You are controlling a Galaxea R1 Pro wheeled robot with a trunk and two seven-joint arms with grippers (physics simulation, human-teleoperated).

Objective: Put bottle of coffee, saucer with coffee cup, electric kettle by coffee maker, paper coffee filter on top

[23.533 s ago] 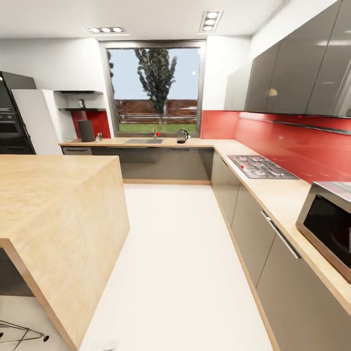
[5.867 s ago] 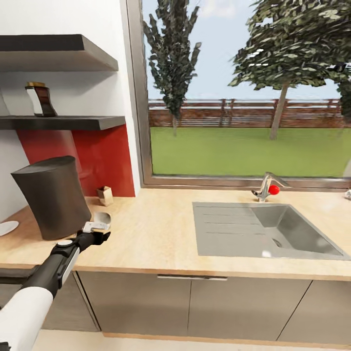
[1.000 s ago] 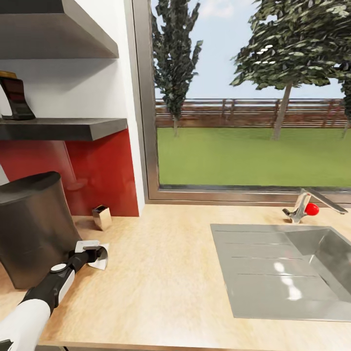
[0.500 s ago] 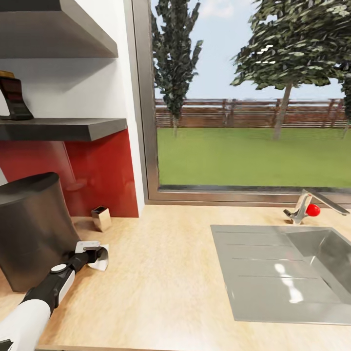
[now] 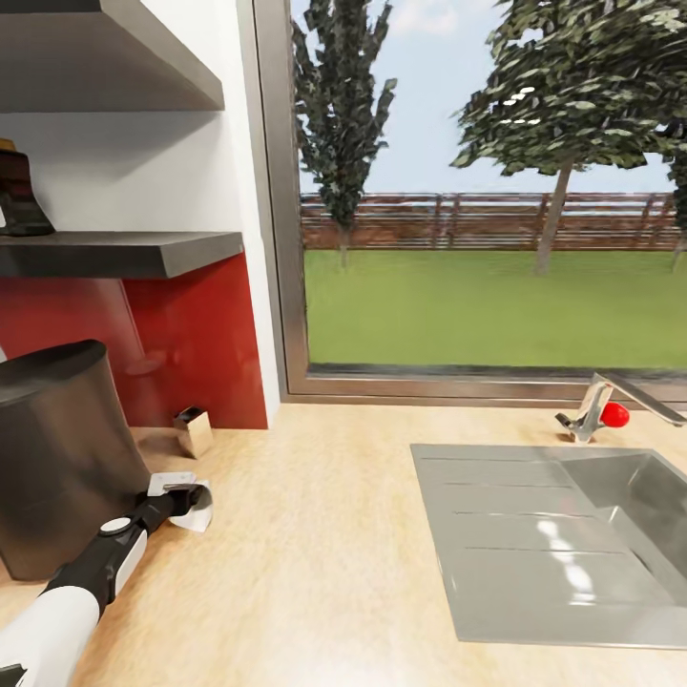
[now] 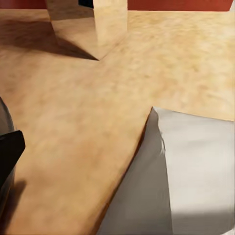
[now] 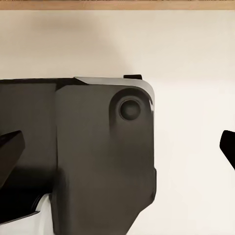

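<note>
Here, at the lower left of the frame, the left tool [image 5: 189,498] reaches the paper coffee filter [image 5: 196,516] on the tabletop [image 5: 315,534] beside the coffee maker [image 5: 57,458]; its grip I cannot tell.

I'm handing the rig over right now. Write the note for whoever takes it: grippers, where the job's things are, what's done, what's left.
Left gripper: low on the kitchen countertop, at the paper coffee filter beside the coffee maker; I can't tell whether it grips it.
Right gripper: open, wrist view looks down at the robot's dark base and pale floor.
Bottle of coffee: on the kitchen shelf, at the head view's left edge.
Small metal box: against the red backsplash.
Done: coffee maker stands on the countertop.
Left: filter onto the maker's top, bottle down to the counter, then saucer, cup, kettle.
</note>
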